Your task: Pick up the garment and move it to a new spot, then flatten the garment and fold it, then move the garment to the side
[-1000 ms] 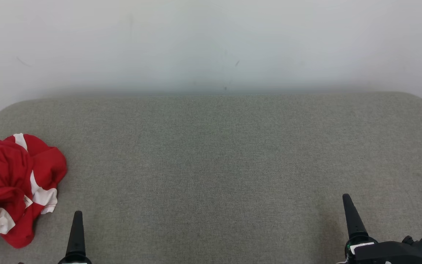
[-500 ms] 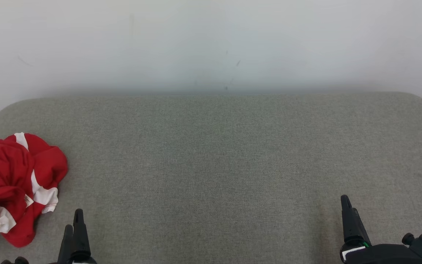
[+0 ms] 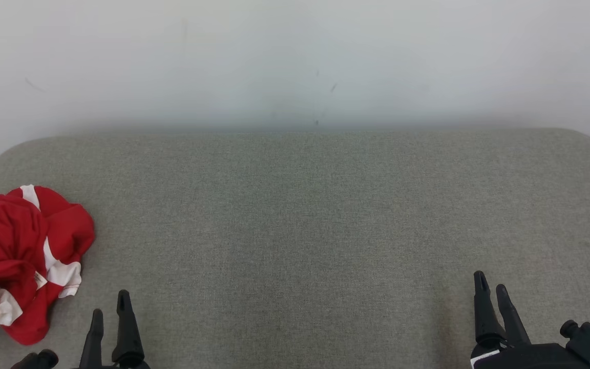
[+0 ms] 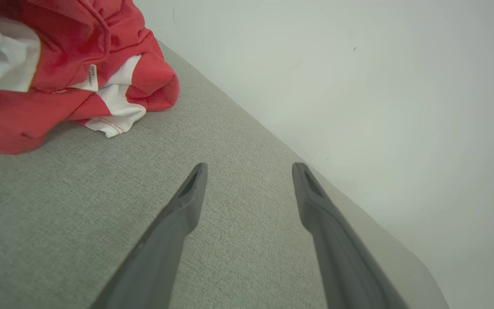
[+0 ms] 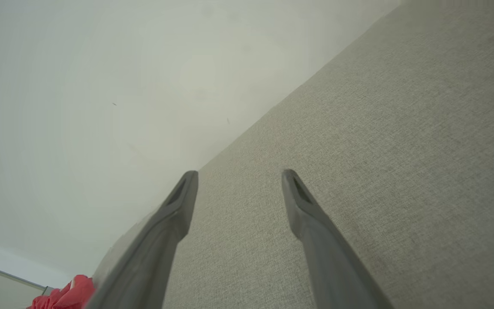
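A crumpled red garment (image 3: 16, 261) with white panels lies in a heap at the left edge of the grey padded surface (image 3: 300, 215). In the left wrist view the garment (image 4: 58, 73) fills the upper left, beyond and left of the fingertips. My left gripper (image 3: 109, 303) stands open near the front edge, just right of the heap and apart from it, with nothing between its fingers (image 4: 187, 201). My right gripper (image 3: 489, 284) is open and empty at the lower right, far from the garment. A scrap of the garment (image 5: 64, 296) shows at the bottom left of the right wrist view.
A pale wall (image 3: 295, 61) rises directly behind the grey surface. The surface has rounded back corners, and its left edge runs just beside the garment heap. Bare grey fabric stretches between the two grippers.
Both grippers have turned about their own axes, so both fingers of each now show in the head view. The left one has shifted slightly right. The garment has not moved.
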### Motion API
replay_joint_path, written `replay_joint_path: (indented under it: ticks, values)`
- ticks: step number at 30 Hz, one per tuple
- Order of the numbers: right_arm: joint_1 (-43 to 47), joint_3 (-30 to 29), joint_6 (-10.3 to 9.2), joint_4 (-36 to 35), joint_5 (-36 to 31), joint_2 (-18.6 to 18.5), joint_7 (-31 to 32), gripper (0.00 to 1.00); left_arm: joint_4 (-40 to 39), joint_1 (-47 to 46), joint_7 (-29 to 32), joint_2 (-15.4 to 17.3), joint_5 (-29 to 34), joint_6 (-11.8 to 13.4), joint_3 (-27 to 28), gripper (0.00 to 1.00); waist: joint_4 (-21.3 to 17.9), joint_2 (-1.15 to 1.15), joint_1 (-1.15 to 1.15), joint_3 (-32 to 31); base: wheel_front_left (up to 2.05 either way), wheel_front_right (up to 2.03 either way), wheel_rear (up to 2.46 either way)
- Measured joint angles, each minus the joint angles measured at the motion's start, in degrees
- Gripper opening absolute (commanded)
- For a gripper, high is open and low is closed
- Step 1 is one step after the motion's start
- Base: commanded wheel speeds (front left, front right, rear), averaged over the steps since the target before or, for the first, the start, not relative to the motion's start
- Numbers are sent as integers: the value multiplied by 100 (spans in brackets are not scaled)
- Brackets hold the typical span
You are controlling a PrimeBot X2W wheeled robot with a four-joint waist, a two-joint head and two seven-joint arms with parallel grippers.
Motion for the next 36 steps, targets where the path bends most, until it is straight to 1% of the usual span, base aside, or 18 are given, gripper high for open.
replay_joint_path:
  ticks: [5, 9, 18, 36]
  values:
    - [14, 65, 0, -62, -488, 0, -76, 100, -68, 74, -80, 4, 582, 108, -142, 100, 2, 0, 0, 1, 0, 0, 0]
    - [34, 101, 0, -100, -854, -1, -133, 100, -110, 94, -144, 7, 902, 202, -224, 100, 3, 0, 0, 1, 0, 0, 0]
    - [104, 102, 1, -137, -1362, -2, -264, 100, -204, 107, -266, 14, 1406, 344, -308, 100, 16, 0, 0, 6, 0, 0, 0]
    - [214, 142, 11, -220, -2285, -4, -481, 100, -315, 215, -503, 22, 2346, 457, -372, 100, 34, 0, 0, 7, 0, 0, 0]
